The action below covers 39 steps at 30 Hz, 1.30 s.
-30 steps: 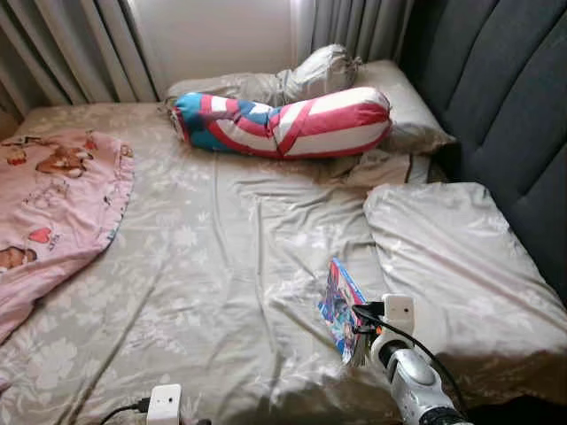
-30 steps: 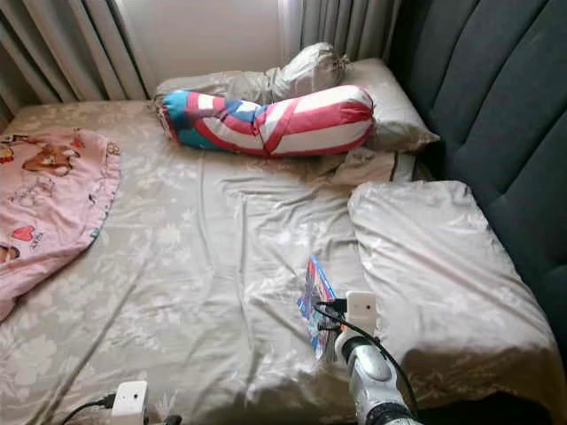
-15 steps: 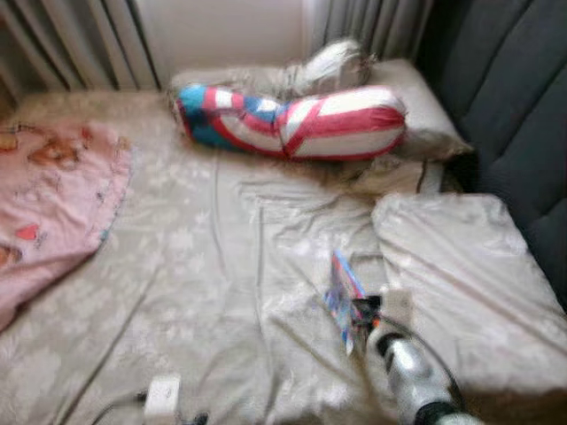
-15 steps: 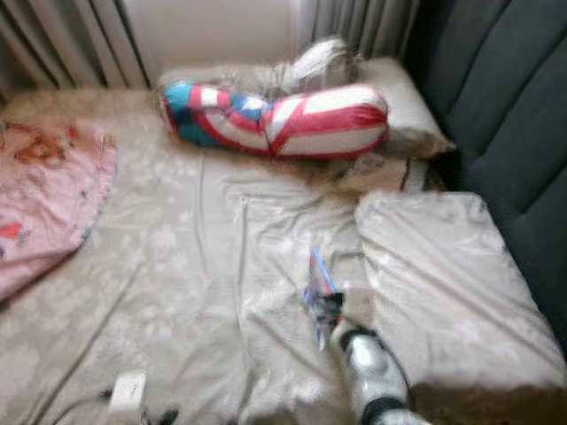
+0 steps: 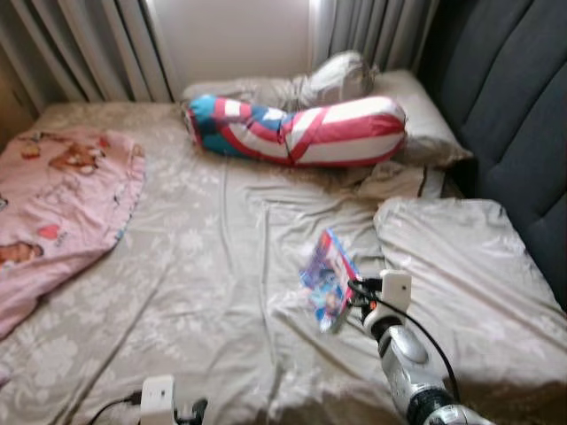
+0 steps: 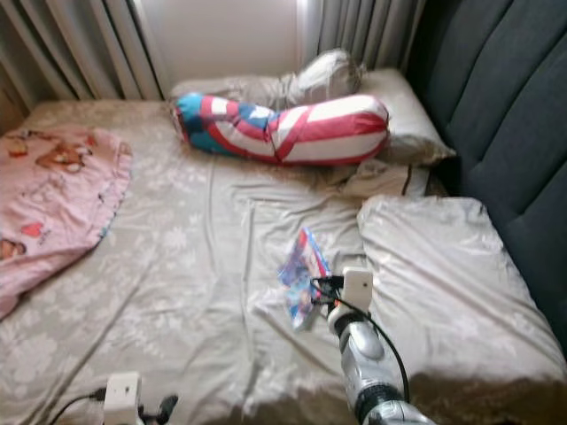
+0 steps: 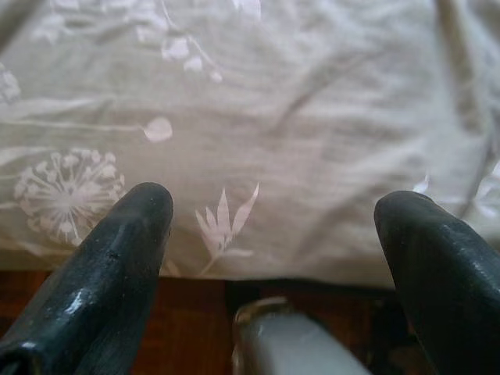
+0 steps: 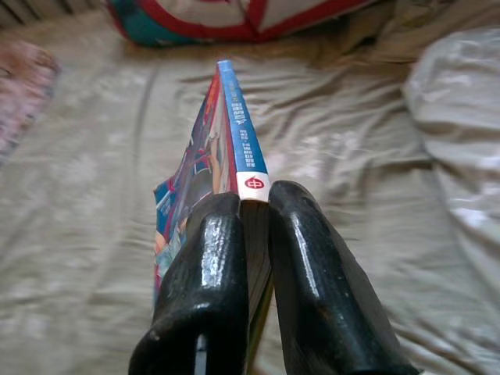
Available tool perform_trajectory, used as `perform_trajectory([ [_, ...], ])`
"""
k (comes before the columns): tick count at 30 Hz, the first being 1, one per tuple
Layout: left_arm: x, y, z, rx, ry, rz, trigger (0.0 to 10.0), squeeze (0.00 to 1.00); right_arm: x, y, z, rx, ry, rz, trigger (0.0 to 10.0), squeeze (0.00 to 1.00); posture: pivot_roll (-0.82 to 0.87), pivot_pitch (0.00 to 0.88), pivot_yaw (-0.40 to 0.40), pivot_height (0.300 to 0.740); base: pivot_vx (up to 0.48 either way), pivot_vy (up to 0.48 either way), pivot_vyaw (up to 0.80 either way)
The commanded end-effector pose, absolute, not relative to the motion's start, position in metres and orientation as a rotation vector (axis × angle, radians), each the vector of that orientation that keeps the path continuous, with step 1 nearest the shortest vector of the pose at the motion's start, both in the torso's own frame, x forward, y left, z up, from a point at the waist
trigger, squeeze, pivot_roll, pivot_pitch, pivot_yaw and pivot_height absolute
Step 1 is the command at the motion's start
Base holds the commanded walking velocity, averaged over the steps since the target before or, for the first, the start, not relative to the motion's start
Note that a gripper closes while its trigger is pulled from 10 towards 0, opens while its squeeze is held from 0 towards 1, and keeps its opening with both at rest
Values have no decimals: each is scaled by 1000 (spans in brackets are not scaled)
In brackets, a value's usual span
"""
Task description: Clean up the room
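Note:
A thin colourful book [image 5: 326,280] is held up off the grey floral bed sheet [image 5: 204,266], near the middle of the bed and left of a grey pillow [image 5: 461,274]. My right gripper [image 8: 250,234] is shut on the book [image 8: 234,148], its two black fingers [image 8: 305,273] clamping the spine end. My right arm [image 5: 403,363] reaches in from the lower right. My left gripper [image 7: 273,226] is open, hanging over the near edge of the sheet [image 7: 258,117] with nothing between its fingers.
A red, white and blue bolster [image 5: 301,131] and grey pillows [image 5: 337,80] lie at the far side of the bed. A pink blanket [image 5: 58,204] covers the left side. A dark padded headboard [image 5: 505,115] rises on the right. Curtains [image 5: 89,44] hang behind.
My right gripper has lifted the book and carried it a little up and to the left; it now tilts more open to view. The camera shifted slightly.

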State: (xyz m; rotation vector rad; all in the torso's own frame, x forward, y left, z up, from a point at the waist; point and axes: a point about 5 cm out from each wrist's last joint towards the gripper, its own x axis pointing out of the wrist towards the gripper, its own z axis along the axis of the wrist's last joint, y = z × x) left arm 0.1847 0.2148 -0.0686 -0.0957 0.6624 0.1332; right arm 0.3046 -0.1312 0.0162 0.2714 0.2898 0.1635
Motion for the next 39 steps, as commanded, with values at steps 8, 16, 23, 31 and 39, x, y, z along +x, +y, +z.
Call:
perform_trajectory([
  [8, 184, 215, -64, -130, 579, 131, 10000, 0, 319, -143, 39, 436, 153, 71, 10000, 0, -86, 84, -46, 740, 0, 0, 0],
  [16, 185, 215, -62, -148, 541, 120, 10000, 0, 319, -152, 38, 470, 144, -16, 10000, 0, -81, 77, -48, 740, 0, 0, 0],
  [23, 183, 214, -61, -164, 508, 105, 10000, 0, 316, -138, 36, 418, 155, 80, 10000, 0, -97, 63, -35, 740, 0, 0, 0],
  [31, 278, 203, 53, 28, -120, -12, 10000, 0, 311, -136, 31, 416, 172, 89, 10000, 0, -97, 55, -39, 740, 0, 0, 0],
  [39, 279, 191, 76, 109, -217, -100, 10000, 0, 311, -136, 30, 419, 178, 86, 10000, 0, -91, 62, -39, 740, 0, 0, 0],
])
